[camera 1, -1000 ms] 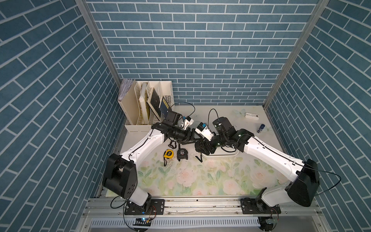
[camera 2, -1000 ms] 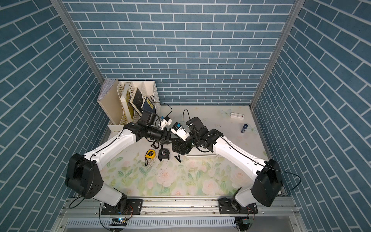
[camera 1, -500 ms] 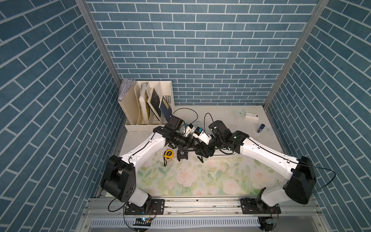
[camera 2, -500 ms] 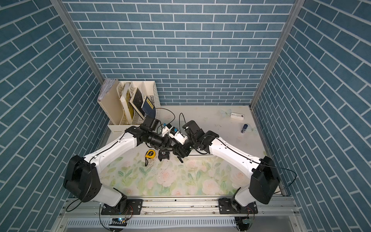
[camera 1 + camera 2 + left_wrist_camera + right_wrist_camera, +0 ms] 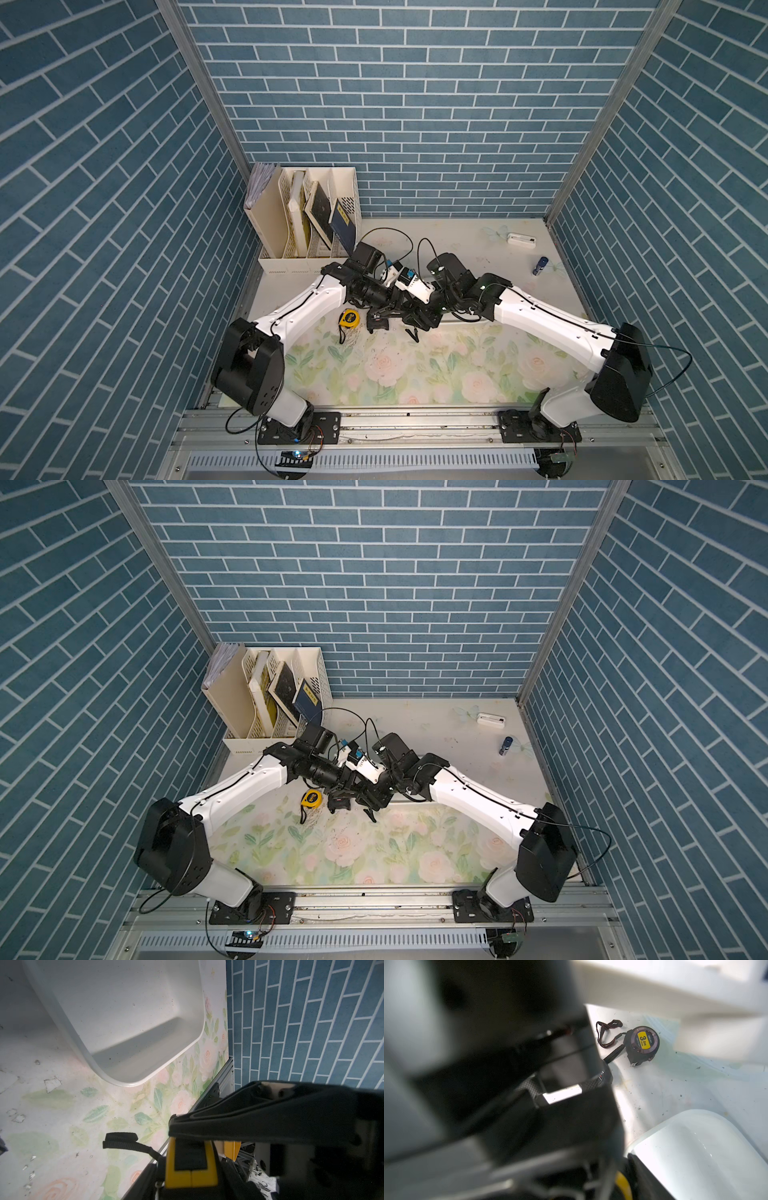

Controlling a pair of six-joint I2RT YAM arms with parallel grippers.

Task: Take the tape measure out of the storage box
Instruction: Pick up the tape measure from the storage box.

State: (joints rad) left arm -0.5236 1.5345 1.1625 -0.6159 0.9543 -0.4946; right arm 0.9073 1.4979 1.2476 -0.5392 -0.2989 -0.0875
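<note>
Floral tabletop (image 5: 52,1115) below: left jaws clamp tape measure (image 5: 191,1161); right jaws unclear.

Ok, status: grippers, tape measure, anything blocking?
Left gripper shut on yellow-black tape measure; right gripper alongside, grip unclear. It's out of storage box, over table. Three other tapes lie clear.

The storage box (image 5: 135,1059) was smooth white plastic with a soft gloss, speckled with dust. The tape measure (image 5: 191,1176) had a hard yellow plastic case with a matt black panel, and its strap (image 5: 122,1140) was woven black cloth. The table cover (image 5: 52,1109) looked matt, printed with flowers, scuffed and flaked in places. The rail (image 5: 415,424) was bare silvery metal, the walls (image 5: 415,124) matt blue.
</note>
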